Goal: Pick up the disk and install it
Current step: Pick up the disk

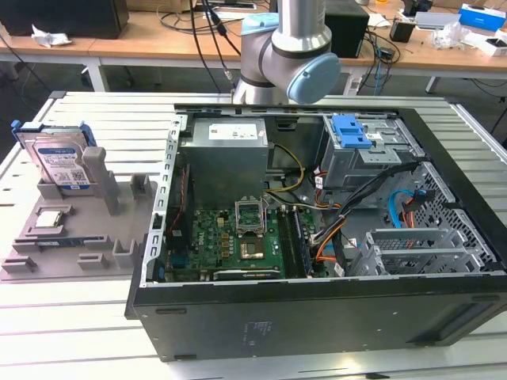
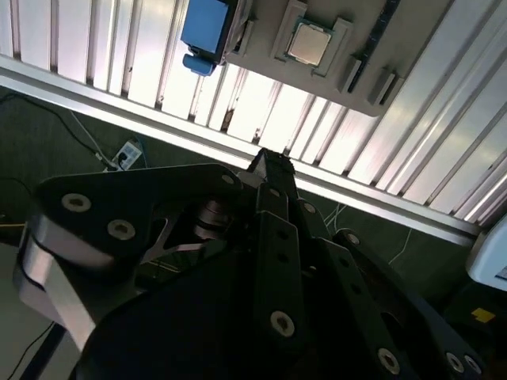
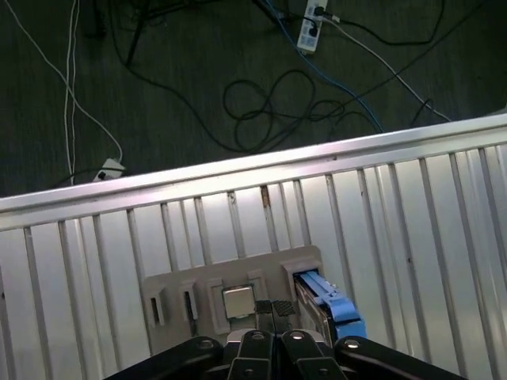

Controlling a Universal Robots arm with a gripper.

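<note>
Pincer (image 3: pixel 274 305), closed and empty, hangs over the grey holder (image 1: pixel 79 237) on the slatted worktop (image 1: pixel 103 119); the disk (image 1: pixel 62 161) stands on edge in that holder.

Cluttered wooden desks (image 1: pixel 119 47), dark floor (image 3: pixel 158 150)

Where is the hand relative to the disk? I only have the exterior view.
Observer: In the first wrist view the hand hangs high above the gray holder that carries the disk.
Operator: Is it holding anything?
Observer: No, its fingertips meet with nothing between them.
Operator: What lies under its tips?
Observer: In that view they fall between the processor chip and the disk's blue frame.
</note>
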